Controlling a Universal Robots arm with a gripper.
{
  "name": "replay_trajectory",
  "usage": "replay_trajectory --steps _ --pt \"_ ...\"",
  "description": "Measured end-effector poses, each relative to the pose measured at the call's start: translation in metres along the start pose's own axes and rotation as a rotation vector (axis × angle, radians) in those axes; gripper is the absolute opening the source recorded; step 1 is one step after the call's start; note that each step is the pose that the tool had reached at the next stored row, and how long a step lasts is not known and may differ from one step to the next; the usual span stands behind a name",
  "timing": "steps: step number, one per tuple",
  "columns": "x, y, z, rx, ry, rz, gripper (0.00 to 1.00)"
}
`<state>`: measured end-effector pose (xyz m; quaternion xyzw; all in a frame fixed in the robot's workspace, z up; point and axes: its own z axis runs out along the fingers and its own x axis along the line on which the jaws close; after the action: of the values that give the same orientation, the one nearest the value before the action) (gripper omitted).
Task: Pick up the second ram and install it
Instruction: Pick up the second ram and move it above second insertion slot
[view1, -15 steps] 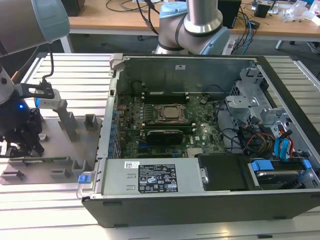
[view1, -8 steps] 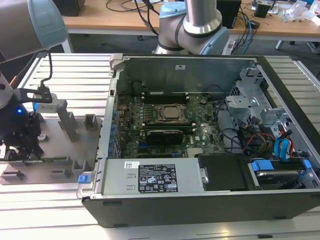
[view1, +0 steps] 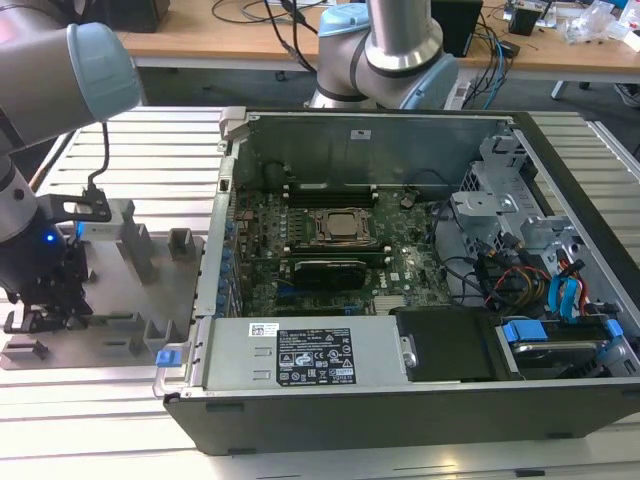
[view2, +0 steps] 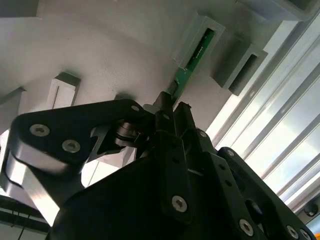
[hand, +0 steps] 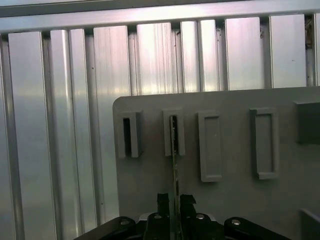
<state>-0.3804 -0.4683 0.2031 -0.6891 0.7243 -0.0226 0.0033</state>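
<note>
Second ram (view2: 193, 56), a long, narrow green circuit-board stick, sits on the flat grey plastic holder plate (view1: 120, 322) with its far end in the slot of a grey rectangular plastic holder block (hand: 166, 135), and it runs from that block straight in between the gripper's fingertips. A ribbed, slotted aluminium table (view1: 150, 150) lies under the plate and reaches out past its edges in the first wrist view. An open black desktop computer case (view1: 400, 405) stands on the table just beside the plate, on the exterior view's right of it, with a green motherboard (view1: 300, 250) and a square metal CPU socket (view1: 343, 228) showing inside. A grey robot arm with pale blue joint caps (view1: 60, 70) bends down over the plate from above. Its black two-finger gripper (view1: 45, 315) hangs low over the plate's side away from the case. In both wrist views the fingers stand part open around the stick, one off each flat face, not yet pinching its near part. The slotted block belongs to a row of like grey blocks on the plate, with one neighbour (hand: 129, 135) close on one side and two on the other. In the first wrist view the stick (hand: 174, 150) shows edge-on as a thin line from the slot to the gripper (hand: 175, 200)
</note>
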Motion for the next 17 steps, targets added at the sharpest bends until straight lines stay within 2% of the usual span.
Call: replay_trajectory --steps 3,5,13,15,17 --pt "0.0 0.0 0.0002 0.0 -0.0002 0.0 0.23" --pt "0.0 0.0 0.0002 0.0 -0.0001 0.0 0.13" --pt "0.0 0.0 0.0005 0.0 -0.0001 0.0 0.13" --pt "0.0001 -0.0002 -0.006 0.0001 -0.0002 0.0 0.13" --pt "0.0004 -0.0007 -0.0187 0.0001 -0.0001 0.0 0.13"
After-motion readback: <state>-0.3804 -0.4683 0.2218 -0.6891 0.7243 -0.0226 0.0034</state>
